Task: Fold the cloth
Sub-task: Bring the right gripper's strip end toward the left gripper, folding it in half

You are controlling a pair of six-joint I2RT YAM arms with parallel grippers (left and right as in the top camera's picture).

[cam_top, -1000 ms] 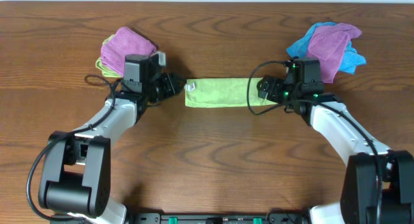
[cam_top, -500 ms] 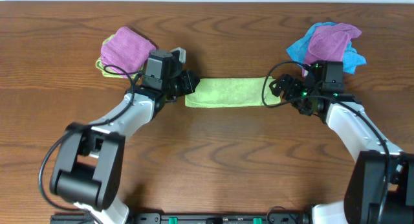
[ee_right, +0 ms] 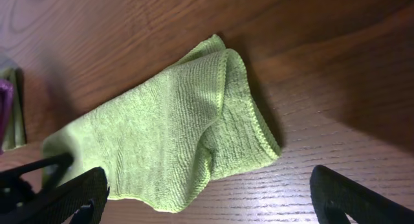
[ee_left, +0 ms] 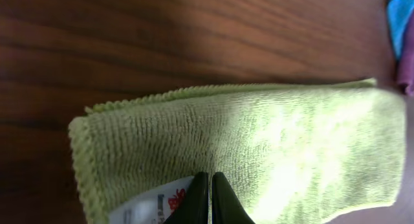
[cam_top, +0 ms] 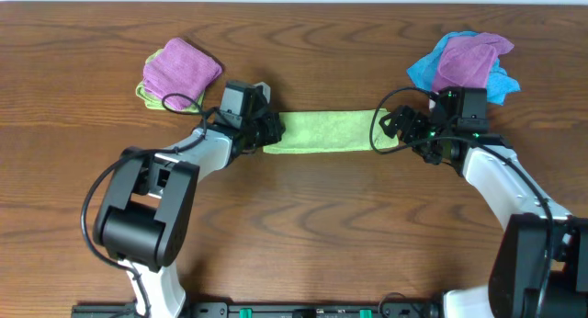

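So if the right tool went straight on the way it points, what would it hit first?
Most likely the cloth: its folded end lies straight ahead of the open right tool, though height is unclear.

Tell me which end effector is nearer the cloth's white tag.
Left. The left end effector has its closed tips right beside the white tag on the cloth; the right end effector is open at the cloth's opposite end.
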